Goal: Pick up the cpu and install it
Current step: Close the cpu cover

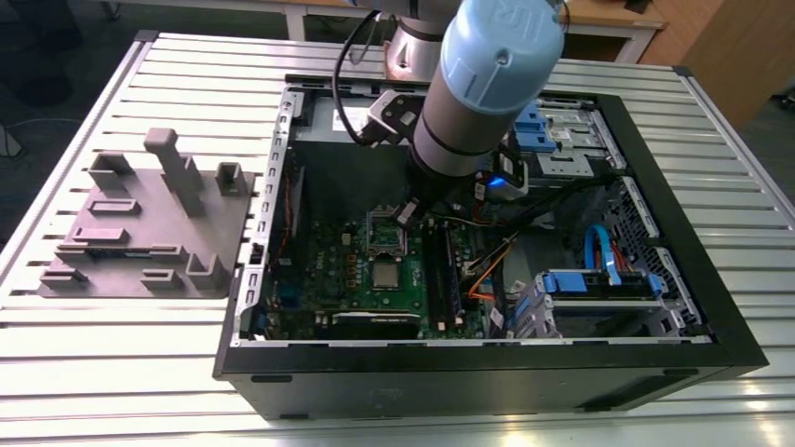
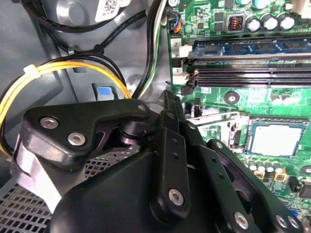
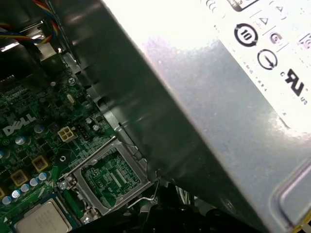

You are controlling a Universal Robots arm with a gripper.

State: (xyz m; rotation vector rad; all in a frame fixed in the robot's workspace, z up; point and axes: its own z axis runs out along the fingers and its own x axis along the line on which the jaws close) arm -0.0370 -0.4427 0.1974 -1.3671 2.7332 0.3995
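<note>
The cpu (image 1: 386, 274) sits flat on the green board (image 1: 335, 270) inside the open computer case (image 1: 695, 354), just beside the flipped-up metal socket frame (image 1: 386, 238) — also seen in the second wrist view (image 2: 277, 140) and first wrist view (image 3: 43, 219). The hand (image 1: 408, 214) hangs above the frame, touching nothing I can make out; it is pressed together, with nothing in it. Judged step: chip looks seated, frame not yet closed. The arm's bulk hides the hand's tips in the exterior view; the big grey box (image 3: 233, 97) blocks much of the first wrist view. A grey moulded tray (image 1: 143, 233) rests on the tabletop (image 1: 74, 372), well apart.
</note>
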